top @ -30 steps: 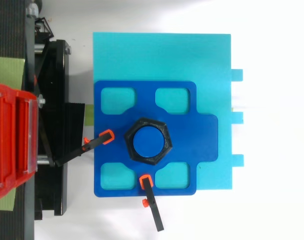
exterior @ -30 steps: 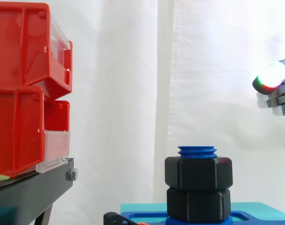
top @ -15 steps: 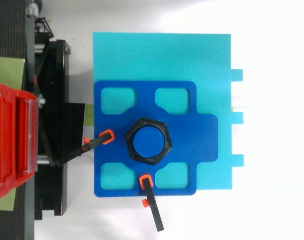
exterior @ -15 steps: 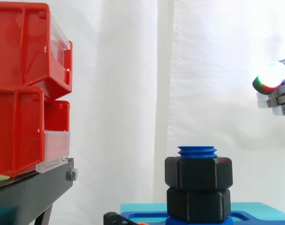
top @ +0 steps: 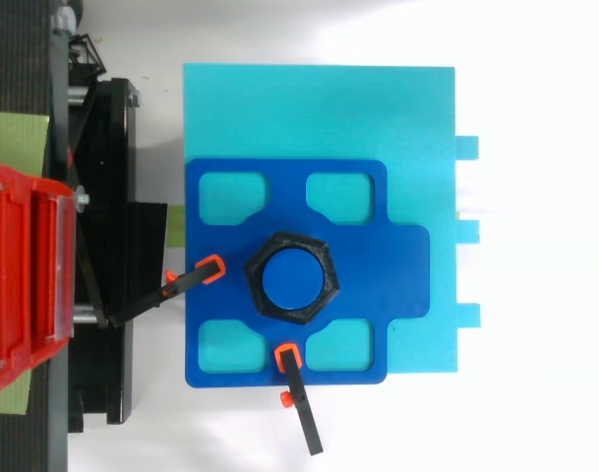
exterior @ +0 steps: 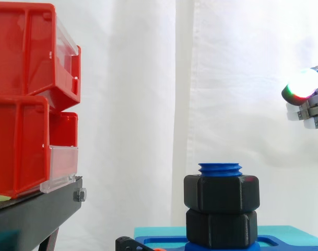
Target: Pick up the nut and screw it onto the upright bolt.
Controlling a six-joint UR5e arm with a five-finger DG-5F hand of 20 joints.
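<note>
Nut [exterior: 222, 192] sits threaded on the upright blue bolt [exterior: 220, 168], atop a second black nut [exterior: 221, 228]; hand [exterior: 311, 104] hangs well right of and above the bolt, grasp impossible to tell

You have bright, even light: the curtain [exterior: 148, 78] and counter [top: 535, 413] glare white, shadows are faint, the top nut [exterior: 221, 193] barely shines.

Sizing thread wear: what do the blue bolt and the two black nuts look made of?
Blue bolt: likely plastic, matte, maybe printed; thick rounded threads, no metal glint. Upper nut and lower nut: likely matte black plastic too; dull faces, softened edges. Not certain.
</note>
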